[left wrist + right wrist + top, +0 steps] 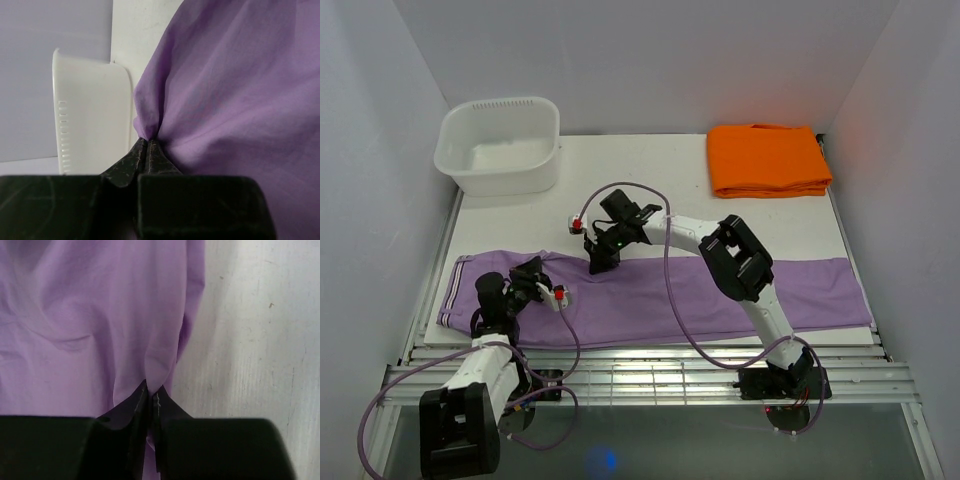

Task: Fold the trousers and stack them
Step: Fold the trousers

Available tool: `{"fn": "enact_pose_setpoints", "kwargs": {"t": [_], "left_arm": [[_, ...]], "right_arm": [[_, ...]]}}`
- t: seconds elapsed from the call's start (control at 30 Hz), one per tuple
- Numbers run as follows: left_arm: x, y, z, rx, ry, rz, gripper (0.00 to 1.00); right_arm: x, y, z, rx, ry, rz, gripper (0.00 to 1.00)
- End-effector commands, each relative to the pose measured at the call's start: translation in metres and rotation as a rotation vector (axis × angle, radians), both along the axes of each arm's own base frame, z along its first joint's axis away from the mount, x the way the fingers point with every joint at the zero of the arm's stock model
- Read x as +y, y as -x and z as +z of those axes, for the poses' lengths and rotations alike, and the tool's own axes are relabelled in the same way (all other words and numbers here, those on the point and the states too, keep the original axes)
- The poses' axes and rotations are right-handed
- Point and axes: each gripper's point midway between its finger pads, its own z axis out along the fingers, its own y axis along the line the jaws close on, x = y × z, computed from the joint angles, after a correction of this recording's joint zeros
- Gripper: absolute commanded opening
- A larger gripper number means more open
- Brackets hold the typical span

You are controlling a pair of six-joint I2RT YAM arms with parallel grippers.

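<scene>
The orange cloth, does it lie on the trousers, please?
No, the orange cloth sits at the far right corner, apart from the trousers.

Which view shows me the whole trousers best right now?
Top external: the trousers lie spread across the table, nearly their whole length in view. Left wrist shows only the fold pinched in the left gripper; right wrist only the edge pinched in the right gripper.
</scene>
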Motion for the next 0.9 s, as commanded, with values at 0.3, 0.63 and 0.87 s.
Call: {"fn": "enact_pose_setpoints", "kwargs": {"t": [0.3, 0.63, 0.87], "left_arm": [[0.04, -0.033, 0.059, 0.198, 0.368, 0.324, 0.75], [0.037, -0.02, 0.066, 1.013, 0.912, 0.491, 0.73], [-0.006, -0.02, 0.056, 1.239, 0.845, 0.499, 0.71]], "right_arm": [[-0.016, -0.026, 0.017, -0.404, -0.024, -0.128, 0.08], [-0.014, -0.009, 0.017, -0.851, -0.027, -0.147, 0.08], [-0.022, 0.018, 0.012, -1.201, -0.041, -0.048, 0.08]]}}
